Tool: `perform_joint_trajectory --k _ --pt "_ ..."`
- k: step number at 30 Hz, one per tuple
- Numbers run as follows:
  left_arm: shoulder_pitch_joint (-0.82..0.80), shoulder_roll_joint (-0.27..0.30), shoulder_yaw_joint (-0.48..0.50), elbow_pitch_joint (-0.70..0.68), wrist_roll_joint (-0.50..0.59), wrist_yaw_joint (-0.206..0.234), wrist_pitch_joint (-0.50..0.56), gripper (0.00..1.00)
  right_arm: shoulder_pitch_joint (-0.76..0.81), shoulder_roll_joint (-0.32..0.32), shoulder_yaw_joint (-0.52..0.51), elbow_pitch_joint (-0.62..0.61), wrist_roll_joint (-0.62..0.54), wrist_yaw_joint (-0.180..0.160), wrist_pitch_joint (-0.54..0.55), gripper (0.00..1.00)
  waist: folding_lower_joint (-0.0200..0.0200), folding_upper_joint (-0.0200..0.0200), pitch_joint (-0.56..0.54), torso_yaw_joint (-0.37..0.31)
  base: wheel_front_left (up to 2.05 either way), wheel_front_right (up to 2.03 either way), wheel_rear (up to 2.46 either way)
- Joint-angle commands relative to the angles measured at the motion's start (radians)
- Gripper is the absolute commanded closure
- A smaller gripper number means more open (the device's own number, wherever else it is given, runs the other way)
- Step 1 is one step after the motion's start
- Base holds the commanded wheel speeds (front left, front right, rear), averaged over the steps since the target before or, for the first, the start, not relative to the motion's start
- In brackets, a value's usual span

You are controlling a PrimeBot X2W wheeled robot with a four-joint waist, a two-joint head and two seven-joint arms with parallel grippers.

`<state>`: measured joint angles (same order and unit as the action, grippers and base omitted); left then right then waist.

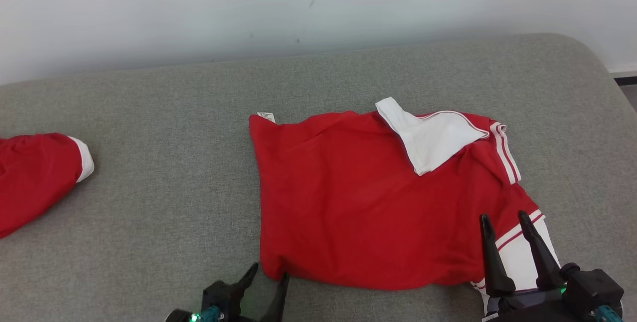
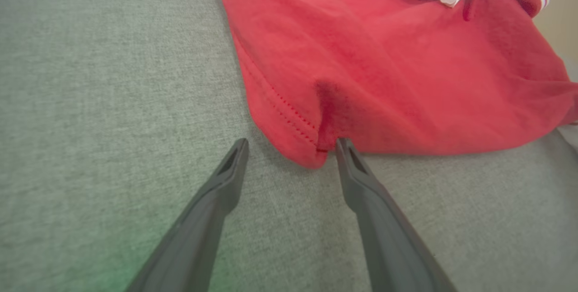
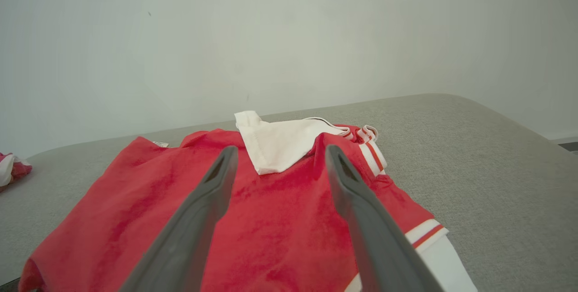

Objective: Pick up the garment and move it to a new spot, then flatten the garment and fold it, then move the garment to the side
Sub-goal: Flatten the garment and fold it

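Note:
The garment (image 1: 348, 197) is red with white panels and striped trim, and it lies roughly flat on the grey cushioned surface (image 1: 164, 202). A white flap (image 1: 430, 138) is turned over its far right part. My left gripper (image 1: 269, 271) is open at the garment's near-left corner. In the left wrist view that corner (image 2: 307, 147) sits between the two fingers of the left gripper (image 2: 293, 141), the right tip touching the hem. My right gripper (image 1: 502, 215) is open over the garment's near-right striped edge. The right wrist view looks past the right gripper (image 3: 281, 148) across the garment (image 3: 271, 220).
A second red piece with a white cuff (image 1: 35, 177) lies at the far left of the surface and shows again as the cuff piece (image 3: 13, 168). A pale wall (image 1: 298, 8) runs behind. The surface's rounded right edge (image 1: 612, 93) drops off to the floor.

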<state>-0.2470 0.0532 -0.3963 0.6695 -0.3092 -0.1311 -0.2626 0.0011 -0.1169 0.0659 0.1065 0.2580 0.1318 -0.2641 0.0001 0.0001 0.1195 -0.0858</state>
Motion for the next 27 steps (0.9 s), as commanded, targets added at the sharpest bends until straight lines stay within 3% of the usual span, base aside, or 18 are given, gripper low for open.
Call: perform_joint_trajectory --k 1,15,27 --pt "-0.016 0.001 0.007 -0.004 -0.014 0.001 -0.003 1.0 0.002 -0.004 -0.005 -0.004 0.003 -0.002 0.0 0.0 -0.0001 -0.0001 -0.003 0.005 0.0 0.0 0.0" --pt "0.015 0.09 0.145 -0.249 0.056 0.006 -0.003 1.0 0.019 0.008 -0.026 0.001 0.008 -0.002 0.0 0.0 -0.0001 -0.0001 -0.025 0.075 0.0 0.0 0.0" --pt "0.112 0.127 0.167 -0.288 0.053 0.013 -0.003 1.0 0.01 0.013 -0.038 0.02 0.019 -0.002 0.0 0.0 -0.0001 -0.0001 -0.01 0.086 0.0 0.0 0.0"
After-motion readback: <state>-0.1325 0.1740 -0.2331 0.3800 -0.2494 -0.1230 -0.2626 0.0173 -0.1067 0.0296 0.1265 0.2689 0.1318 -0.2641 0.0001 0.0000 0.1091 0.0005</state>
